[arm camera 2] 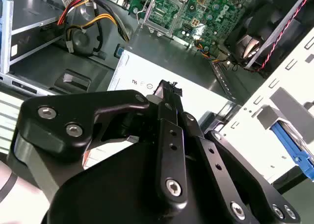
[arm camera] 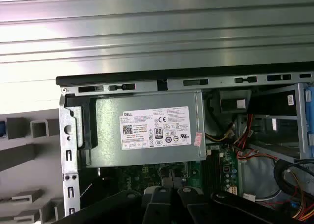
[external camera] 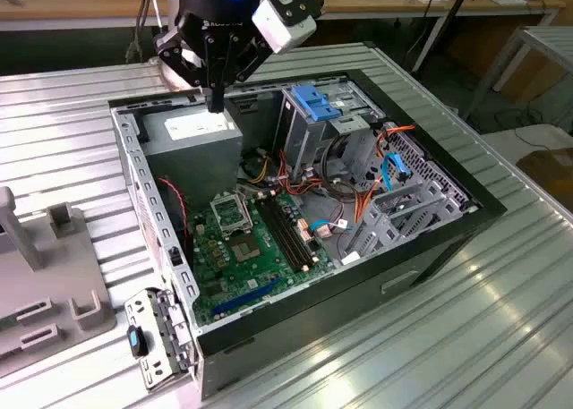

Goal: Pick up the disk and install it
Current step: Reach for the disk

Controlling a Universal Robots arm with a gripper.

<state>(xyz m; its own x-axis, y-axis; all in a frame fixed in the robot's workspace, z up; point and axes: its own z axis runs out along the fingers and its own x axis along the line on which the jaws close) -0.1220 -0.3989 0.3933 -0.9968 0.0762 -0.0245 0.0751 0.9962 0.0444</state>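
Glossy ribbed metal table (external camera: 501, 319), matt metal power supply (arm camera: 108, 136), likely paper label (arm camera: 156, 128)

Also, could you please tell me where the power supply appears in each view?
Exterior view: the power supply, a grey box in the case's far corner, below the gripper.
Second wrist view: the white-labelled box between the gripper and the motherboard.
First wrist view: the labelled grey box between the case wall and the motherboard.
Shared landmark: the green motherboard.

The open computer case (external camera: 358, 293) takes the worktop's (external camera: 466, 355) middle. Inside, the power supply (external camera: 192, 136) sits just below the closed jaws, and a tall drive cage (external camera: 304, 132) and tangled cables (external camera: 354, 199) crowd beside it. There is open room above the motherboard (external camera: 237, 248) and along the worktop's near edge.
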